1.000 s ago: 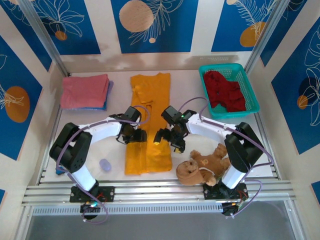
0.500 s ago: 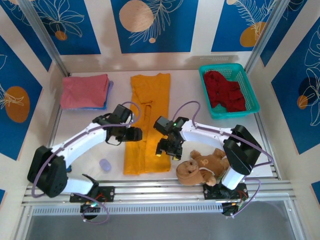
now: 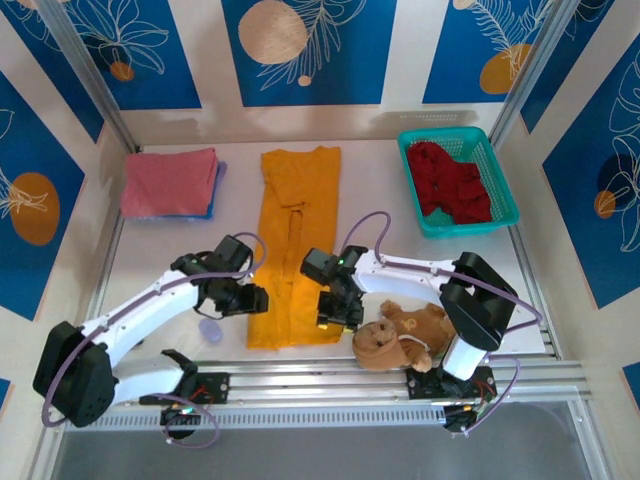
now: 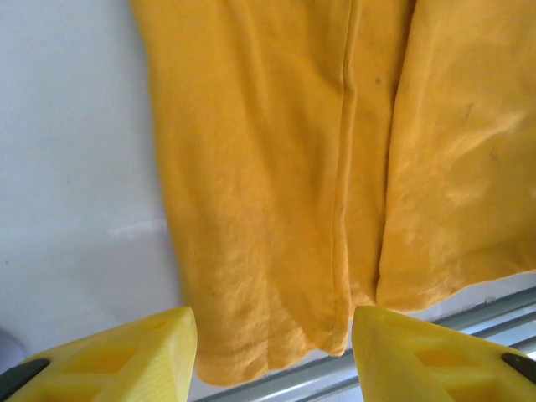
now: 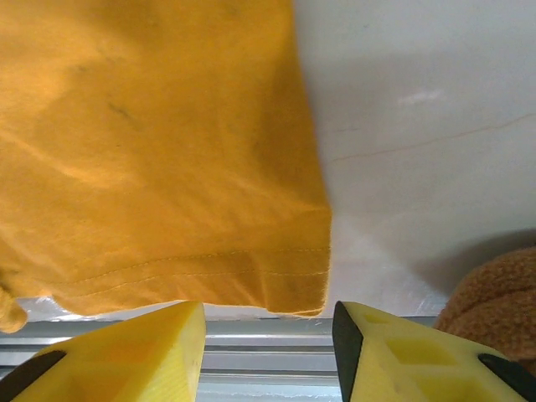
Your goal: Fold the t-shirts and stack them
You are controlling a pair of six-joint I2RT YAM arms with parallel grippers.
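Top view, left side: my left gripper (image 3: pixel 245 299) is just left of centre, at the left edge of the mustard-orange t-shirt (image 3: pixel 295 235), close to its bottom hem. In the left wrist view my yellow fingers (image 4: pixel 126 356) are spread wide with nothing between them. Cloth and white table (image 3: pixel 165 265) lie beyond them.

Right side: my right gripper (image 3: pixel 336 314) is at the shirt's lower right corner, just left of the brown teddy (image 3: pixel 402 335). In the right wrist view these fingers are spread too and grip nothing. The hem corner sits between and above them.

I cannot tell whether either gripper touches the cloth.

The orange shirt lies flat as a long narrow strip down the middle of the frame, with its sides folded in.

Upper left: the salmon-pink t-shirt (image 3: pixel 168 180) is folded, on top of the blue t-shirt (image 3: pixel 216 190), of which just an edge shows.

Upper right: the dark red t-shirt (image 3: pixel 455 185) is crumpled inside the teal basket (image 3: pixel 440 134).
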